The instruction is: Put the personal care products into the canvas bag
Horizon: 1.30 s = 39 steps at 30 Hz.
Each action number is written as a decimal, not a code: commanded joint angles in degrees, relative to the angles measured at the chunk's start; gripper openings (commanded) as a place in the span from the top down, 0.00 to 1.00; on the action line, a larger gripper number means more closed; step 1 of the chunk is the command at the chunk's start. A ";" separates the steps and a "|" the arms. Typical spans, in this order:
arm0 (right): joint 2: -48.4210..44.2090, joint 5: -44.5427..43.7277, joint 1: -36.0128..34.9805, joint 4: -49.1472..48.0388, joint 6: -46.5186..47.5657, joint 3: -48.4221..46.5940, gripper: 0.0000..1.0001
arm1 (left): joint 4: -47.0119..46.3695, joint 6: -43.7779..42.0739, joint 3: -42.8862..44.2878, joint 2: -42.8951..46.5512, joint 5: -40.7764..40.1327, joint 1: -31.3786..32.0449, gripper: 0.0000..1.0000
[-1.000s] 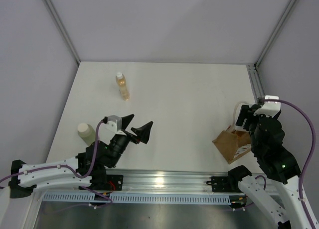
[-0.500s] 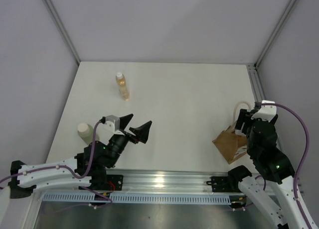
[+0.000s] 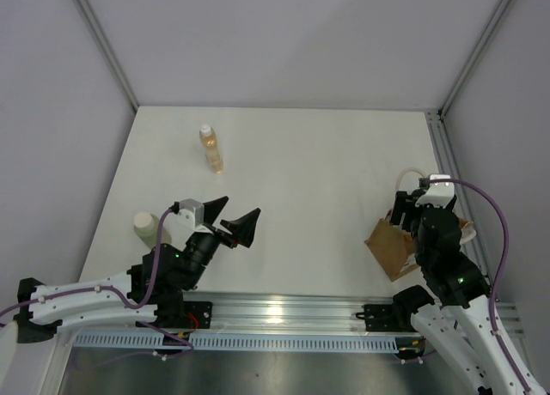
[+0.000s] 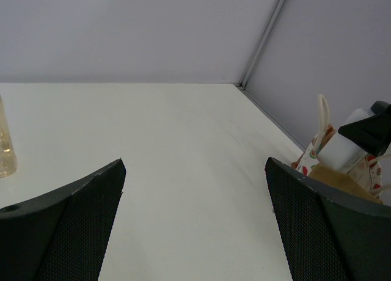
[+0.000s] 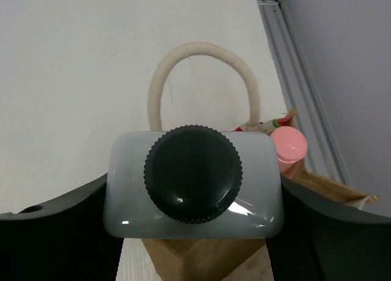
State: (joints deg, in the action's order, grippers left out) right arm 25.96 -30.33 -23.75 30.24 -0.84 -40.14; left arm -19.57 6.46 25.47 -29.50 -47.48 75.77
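Note:
My right gripper [image 5: 194, 203] is shut on the clear squarish bottle with the black cap [image 5: 194, 174] and holds it tilted over the canvas bag [image 5: 201, 259]. One cream handle [image 5: 201, 58] loops up behind the bottle. The orange bottle's pink cap [image 5: 288, 148] shows inside the bag. From above, the bag [image 3: 387, 245] lies near the right edge, partly under the right arm. The slim amber bottle [image 3: 210, 148] stands far left. The squat pale-green cylinder [image 3: 148, 227] stands just left of my left gripper [image 3: 234, 219], which is open with nothing between its fingers.
A metal rail [image 3: 443, 150] runs along the table's right edge beside the bag. Grey walls close in the back and both sides. The left wrist view shows bare white tabletop [image 4: 183, 140] between the open fingers, with the bag [image 4: 342, 180] at the right.
My right arm has swung left and toward the near edge, carrying the clear bottle to a spot over the bag. The left arm has barely moved.

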 commanded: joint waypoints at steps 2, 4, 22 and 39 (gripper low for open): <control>-0.64 4.58 0.72 -13.63 0.66 1.38 1.00 | -1.26 0.22 0.10 0.58 -0.24 -0.18 0.01; -0.20 5.53 1.42 -14.24 -0.56 2.08 1.00 | -1.43 0.22 -0.16 0.75 -0.24 -0.18 0.01; -2.67 3.87 7.74 -23.38 -4.34 12.19 0.74 | -1.78 0.13 -0.16 -0.21 -0.15 -0.18 0.01; 0.94 5.45 9.51 -21.63 -5.40 11.84 0.41 | -2.05 -0.13 -0.16 -0.65 -0.50 -0.18 0.01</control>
State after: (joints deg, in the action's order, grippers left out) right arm 27.40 -23.86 -14.59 17.96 -5.76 -25.69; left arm -19.57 6.48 25.39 -29.74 -47.48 75.77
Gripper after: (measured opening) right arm 0.770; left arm 0.994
